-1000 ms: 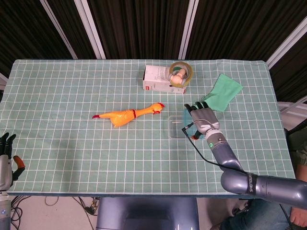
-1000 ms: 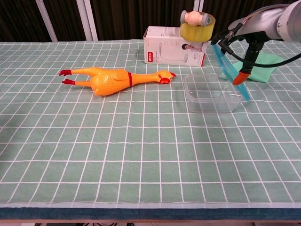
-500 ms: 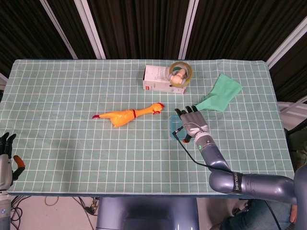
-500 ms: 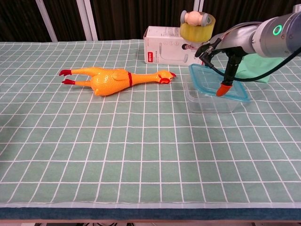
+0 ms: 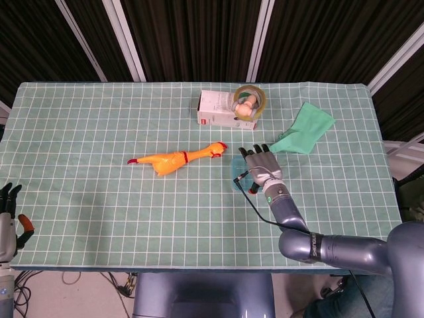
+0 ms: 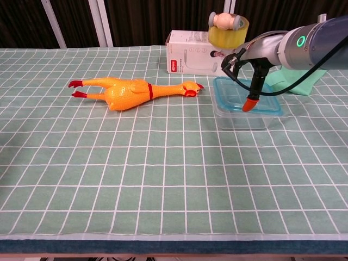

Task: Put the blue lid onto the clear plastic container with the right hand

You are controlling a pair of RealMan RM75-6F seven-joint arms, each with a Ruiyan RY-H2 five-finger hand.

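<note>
Chest view shows the flat blue plastic lid (image 6: 247, 96) lying on top of the clear plastic container (image 6: 243, 115), right of the middle of the frame. The right hand (image 6: 251, 76) is over the lid, and one orange-tipped finger (image 6: 248, 103) points down and touches it. I cannot tell if the hand is gripping the lid or only pressing on it. In the head view the right hand (image 5: 260, 167) covers most of the container. The left hand (image 5: 9, 222) sits at the lower left edge with its fingers apart, holding nothing. The yellow rubber chicken (image 6: 128, 90) lies left of the container.
</note>
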